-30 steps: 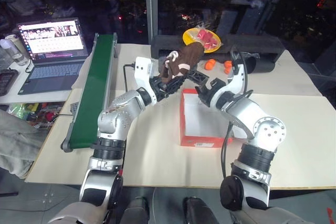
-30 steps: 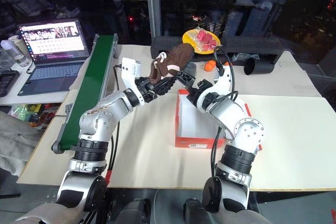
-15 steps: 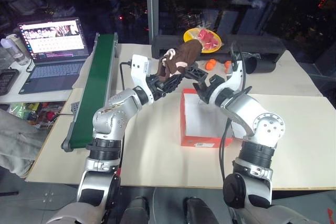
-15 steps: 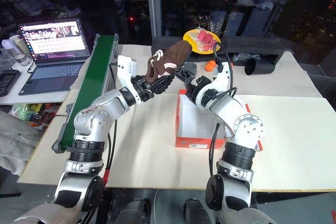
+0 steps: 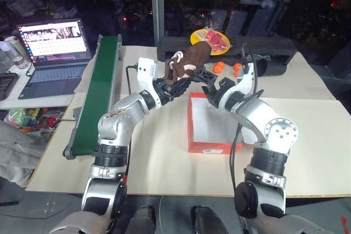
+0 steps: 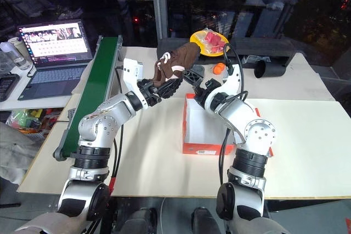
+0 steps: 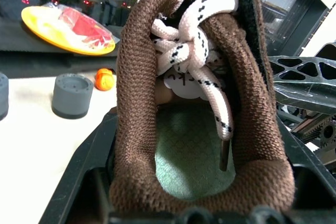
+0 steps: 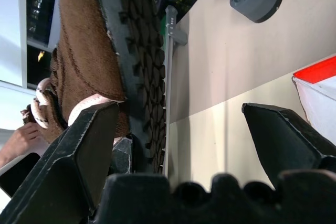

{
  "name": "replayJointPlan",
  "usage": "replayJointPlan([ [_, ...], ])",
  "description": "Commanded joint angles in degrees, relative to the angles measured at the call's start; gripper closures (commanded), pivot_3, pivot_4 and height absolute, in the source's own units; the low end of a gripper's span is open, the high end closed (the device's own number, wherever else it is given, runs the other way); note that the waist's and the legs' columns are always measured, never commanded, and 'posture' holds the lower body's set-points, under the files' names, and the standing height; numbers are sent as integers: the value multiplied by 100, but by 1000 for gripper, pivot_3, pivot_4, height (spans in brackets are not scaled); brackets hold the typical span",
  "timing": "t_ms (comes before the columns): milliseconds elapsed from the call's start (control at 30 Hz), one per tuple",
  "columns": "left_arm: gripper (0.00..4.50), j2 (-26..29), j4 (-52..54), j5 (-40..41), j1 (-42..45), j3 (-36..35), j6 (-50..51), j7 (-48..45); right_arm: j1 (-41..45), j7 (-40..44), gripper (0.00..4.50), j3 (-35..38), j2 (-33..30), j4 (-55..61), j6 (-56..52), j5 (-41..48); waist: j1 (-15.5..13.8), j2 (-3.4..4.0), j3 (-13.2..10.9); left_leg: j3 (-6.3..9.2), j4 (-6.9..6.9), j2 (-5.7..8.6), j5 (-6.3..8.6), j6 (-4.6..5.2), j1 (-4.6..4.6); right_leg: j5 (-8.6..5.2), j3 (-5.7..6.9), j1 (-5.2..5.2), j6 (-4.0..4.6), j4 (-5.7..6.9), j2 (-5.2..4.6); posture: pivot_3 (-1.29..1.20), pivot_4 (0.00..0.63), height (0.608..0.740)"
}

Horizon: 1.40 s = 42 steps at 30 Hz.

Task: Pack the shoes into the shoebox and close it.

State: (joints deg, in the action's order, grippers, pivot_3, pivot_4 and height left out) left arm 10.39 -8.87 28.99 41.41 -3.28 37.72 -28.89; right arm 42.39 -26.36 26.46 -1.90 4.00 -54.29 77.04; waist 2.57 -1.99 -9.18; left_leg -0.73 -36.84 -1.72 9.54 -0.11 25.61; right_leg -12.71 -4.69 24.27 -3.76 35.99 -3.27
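Note:
A dark brown shoe (image 5: 193, 58) with white laces is held up in the air behind the open red-orange shoebox (image 5: 211, 147), toe pointing up and away. My left gripper (image 5: 174, 85) is shut on its heel end; the left wrist view looks into the shoe's opening (image 7: 195, 145). My right gripper (image 5: 213, 82) stands open just right of the shoe, over the box's far edge. In the right wrist view its two fingers (image 8: 92, 145) spread wide beside the shoe's black treaded sole (image 8: 137, 51). The box's white inside holds nothing I can see.
A green conveyor belt (image 5: 102, 86) runs along the table's left side, with a laptop (image 5: 52, 42) beyond it. Behind the shoe sit a yellow plate (image 5: 210, 39), orange balls (image 5: 219, 67), a grey cylinder (image 7: 73, 95) and a black cup (image 5: 264, 67).
The left gripper with the shoe has shifted slightly down and left. The right gripper stays open beside it, its wrist rolled a little.

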Motion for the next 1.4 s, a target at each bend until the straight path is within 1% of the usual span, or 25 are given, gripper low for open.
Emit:
replayJointPlan([
  [33, 1690, 90, 41, -28, 134, -106, -167, -79, 38, 44, 0, -54, -78, 202, 218, 205, 8, 1, 0, 0, 0, 0, 0, 0, 0, 0, 0, 1, 0, 0, 0, 0, 150, 740],
  [433, 1690, -7, 301, 28, 165, 27, -87, -128, -46, 39, 0, -261, -161, 124, 322, 263, -1, 1, 0, 0, 2, -1, 0, 0, 0, 0, 0, 0, 0, 0, 0, 0, 150, 740],
  [533, 1690, -161, 512, 205, 271, 70, 11, -194, -17, 95, 0, -351, -137, -9, 288, 219, -2, 1, 0, 0, 2, -1, 0, 0, 0, 0, 0, 0, 0, 0, 0, 0, 150, 740],
  [733, 1690, -432, 887, 417, 173, 266, 161, -349, 217, 659, 0, -530, -134, -845, 466, -272, 23, 1, 0, -1, 2, -2, 0, 0, -2, 0, -1, -2, 0, -1, 1, 0, 150, 740],
  [867, 1690, -448, 936, 356, 93, 345, 257, -327, 458, 810, 0, -298, -79, -861, 786, -210, 14, 6, -3, -1, 2, -4, 0, 0, -2, 0, -2, 1, 0, 0, 5, 0, 150, 740],
  [1000, 1722, -422, 893, 288, 89, 321, 257, -271, 390, 727, 1015, -326, -89, -588, 816, -214, -15, 9, -5, 0, 2, -1, 0, 0, 4, 0, -1, 0, 0, -3, 1, 0, 150, 740],
  [1167, 1722, -361, 878, 195, 79, 387, 180, -320, 361, 570, 2727, -366, -38, -387, 838, -155, -9, 9, -5, 0, 2, -2, 0, 0, 2, 0, 0, 0, 0, -2, 2, 0, 150, 740],
  [1233, 954, -365, 857, 188, 92, 403, 165, -315, 386, 426, 3314, -374, -15, -303, 827, -102, -5, 9, -5, 0, 2, -2, 0, 0, 2, 0, 0, 0, 0, -2, 2, 0, 150, 740],
  [1267, 726, -365, 852, 191, 95, 405, 163, -317, 407, 369, 3534, -382, 6, -249, 834, -71, -6, 9, -5, 0, 2, -1, 0, 0, 2, 0, -1, 0, 0, -2, 2, 0, 150, 740],
  [1300, 305, -369, 842, 185, 96, 409, 146, -329, 442, 295, 3543, -405, 39, -178, 833, -26, -5, 11, -6, 0, 2, -2, 0, 0, 2, 0, -1, 0, 0, -3, 2, 0, 150, 740],
  [1333, 9, -370, 836, 176, 91, 417, 126, -345, 466, 229, 3543, -422, 72, -125, 844, 6, -6, 11, -6, 0, 2, -1, 0, 0, 2, 0, -1, 1, 0, -4, 2, 0, 150, 740],
  [1400, 9, -313, 873, 82, 51, 526, 26, -451, 500, 121, 3543, -438, 121, -36, 887, 38, 3, 12, -7, 0, 3, -2, 0, 0, 3, 0, -1, 2, 0, -3, 2, 0, 150, 740],
])
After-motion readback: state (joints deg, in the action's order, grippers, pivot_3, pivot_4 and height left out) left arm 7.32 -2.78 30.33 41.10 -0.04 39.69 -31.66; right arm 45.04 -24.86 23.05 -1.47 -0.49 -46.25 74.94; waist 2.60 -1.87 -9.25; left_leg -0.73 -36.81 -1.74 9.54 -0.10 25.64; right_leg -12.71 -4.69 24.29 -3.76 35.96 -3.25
